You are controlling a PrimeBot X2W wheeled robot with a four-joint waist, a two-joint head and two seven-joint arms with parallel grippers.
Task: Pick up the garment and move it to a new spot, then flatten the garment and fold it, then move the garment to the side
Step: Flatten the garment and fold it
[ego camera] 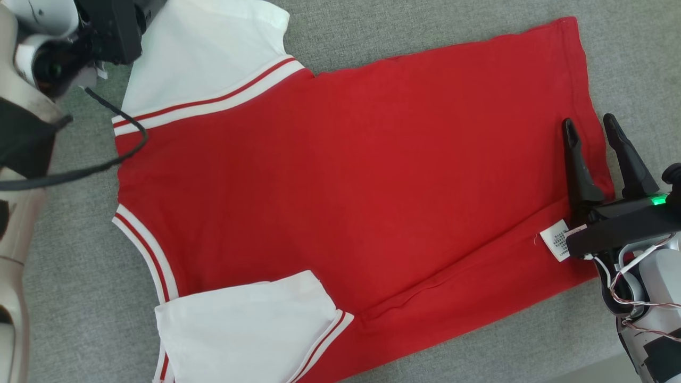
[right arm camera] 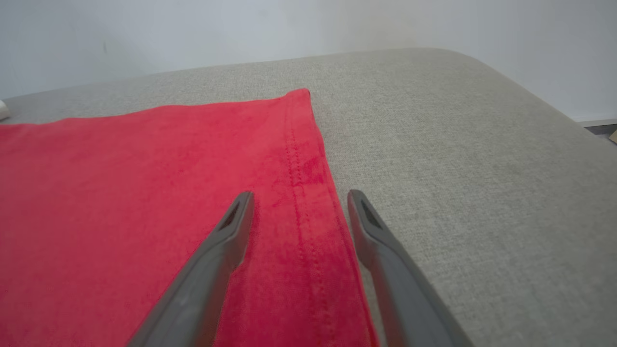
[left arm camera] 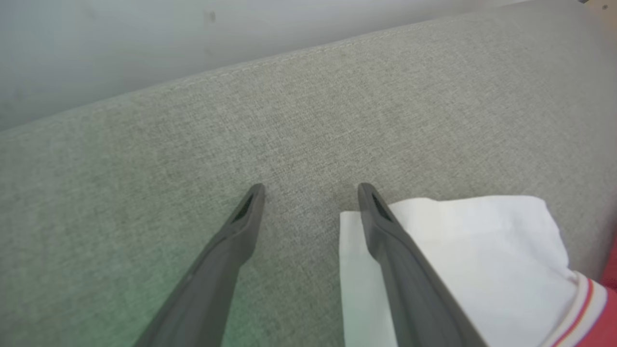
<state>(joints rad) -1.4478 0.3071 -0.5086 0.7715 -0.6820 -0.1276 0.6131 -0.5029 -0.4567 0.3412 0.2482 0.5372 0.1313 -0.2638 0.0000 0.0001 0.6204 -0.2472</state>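
Head view: the garment (ego camera: 340,175) lies spread flat on a grey upholstered surface (ego camera: 80,276) of coarse, flecked weave. It is a short-sleeved shirt with a red, soft-napped body. The sleeves are smooth white cloth, joined to the body by bands of red and white stripes. The neck end points to the left of the view and the straight hem to the right. A small white care label (ego camera: 556,239) sticks out of the side seam near the hem. The right hand (ego camera: 590,130) hangs over the hem, its two tapered dark fingers spread and gripping nothing. A thin black cable (ego camera: 127,138) droops from the pale left arm (ego camera: 21,213) across the far sleeve's trim.

Left wrist view: the left hand (left arm camera: 311,193) is spread wide and empty. One finger lies over the corner of a white sleeve (left arm camera: 472,250) and the other over bare grey weave. Whether either touches the cloth I cannot tell.

Right wrist view: one finger lies over the red cloth. The other is just past the double-stitched hem, over the grey weave, whose far corner is rounded.
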